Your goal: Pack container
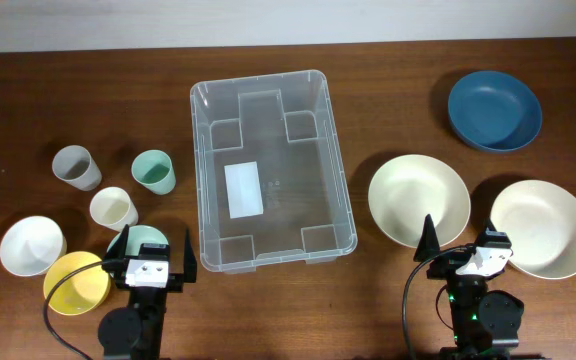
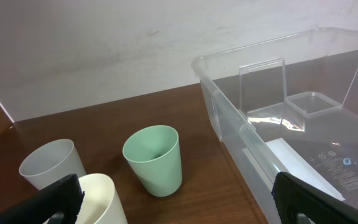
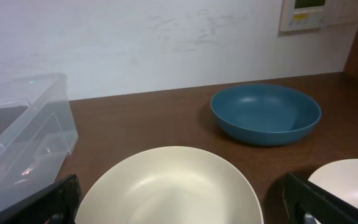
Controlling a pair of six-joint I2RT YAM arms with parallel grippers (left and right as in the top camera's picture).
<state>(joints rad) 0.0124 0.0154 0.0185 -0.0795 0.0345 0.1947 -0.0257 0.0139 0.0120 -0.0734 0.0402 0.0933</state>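
Note:
The clear rectangular container (image 1: 199, 170) stands in the middle of the table with nothing in it but a white label (image 1: 243, 189). It also shows in the left wrist view (image 2: 229, 115) and the right wrist view (image 3: 36, 134). My left gripper (image 1: 153, 250) is open and empty near the front edge, left of the container; between its fingers (image 2: 179, 208) lies a mint bowl in front of the cups. My right gripper (image 1: 460, 245) is open and empty, right of the container, its fingers (image 3: 185, 208) spread just before a cream bowl (image 3: 166, 186).
On the left stand a grey cup (image 1: 75, 166), a green cup (image 1: 152, 171) and a cream cup (image 1: 114, 208), with a white bowl (image 1: 32, 245), a yellow bowl (image 1: 74, 283) and a mint bowl (image 1: 138, 238). On the right lie two cream bowls (image 1: 418, 200) (image 1: 543, 227) and a blue bowl (image 1: 494, 110).

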